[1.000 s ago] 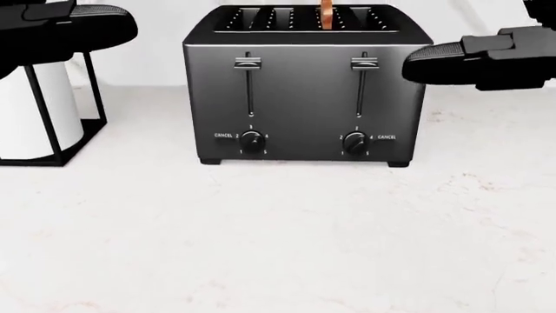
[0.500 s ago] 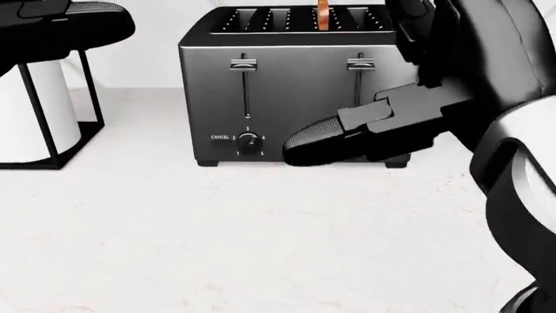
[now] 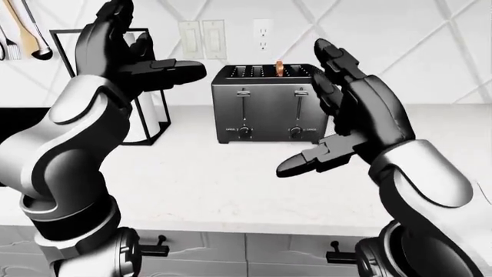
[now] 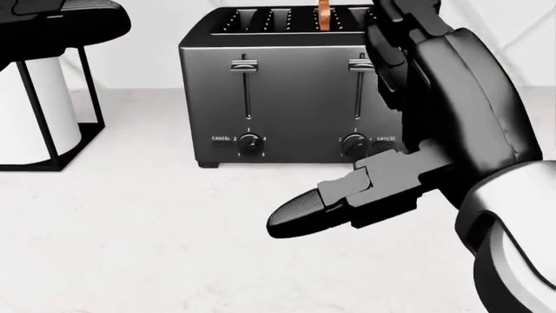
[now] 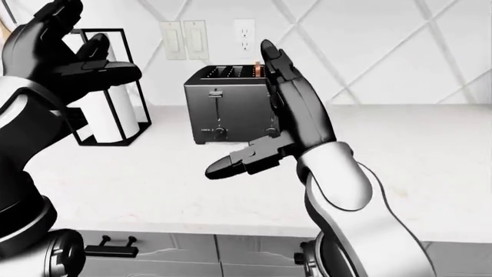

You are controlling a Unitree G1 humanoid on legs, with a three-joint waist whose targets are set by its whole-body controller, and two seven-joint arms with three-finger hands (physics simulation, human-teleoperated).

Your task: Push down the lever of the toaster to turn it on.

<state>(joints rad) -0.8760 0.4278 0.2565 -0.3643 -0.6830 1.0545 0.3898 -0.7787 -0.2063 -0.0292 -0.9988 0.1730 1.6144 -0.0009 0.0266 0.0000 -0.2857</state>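
Observation:
A dark grey four-slot toaster [image 4: 287, 91] stands on the white counter at the wall, with a slice of toast [image 4: 323, 14] in one slot. Its left lever [image 4: 244, 65] and right lever [image 4: 360, 64] are both up, above two dials [image 4: 250, 144]. My right hand [image 3: 338, 109] is open, raised in front of the toaster's right side, thumb [image 4: 321, 205] pointing left, touching nothing. My left hand [image 3: 131, 52] is open, held up left of the toaster.
A black wire paper-towel holder [image 3: 150, 109] with a white roll stands left of the toaster. Utensils [image 3: 23, 29] hang at the top left. Wall outlets [image 3: 201, 39] sit above the counter [image 3: 231, 179]. Cabinet handles [image 3: 154, 251] show below.
My right hand has swung from the toaster's right edge across its front, then drawn toward the camera and lower, uncovering the right dial. The left hand has barely moved.

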